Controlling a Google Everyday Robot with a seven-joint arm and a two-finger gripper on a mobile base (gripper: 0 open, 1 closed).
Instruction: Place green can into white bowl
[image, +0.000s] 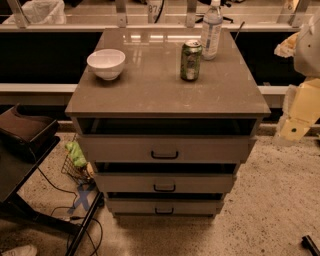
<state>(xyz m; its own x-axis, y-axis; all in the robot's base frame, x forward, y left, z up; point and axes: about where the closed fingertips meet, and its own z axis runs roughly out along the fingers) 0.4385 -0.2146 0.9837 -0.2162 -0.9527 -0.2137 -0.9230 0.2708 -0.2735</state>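
The green can (191, 60) stands upright on the grey-brown cabinet top (160, 90), right of the middle and toward the back. The white bowl (106, 63) sits upright on the left side of the same top, well apart from the can, and looks empty. My gripper (294, 130) is at the right edge of the view, beyond the cabinet's right side and higher than its top. It is far from both the can and the bowl and holds nothing that I can see.
A taller clear plastic bottle (211, 30) stands just behind and right of the can. The cabinet has three drawers with dark handles (164, 155). A black chair or stand (25, 135) is at the left, with cables on the floor (75, 220).
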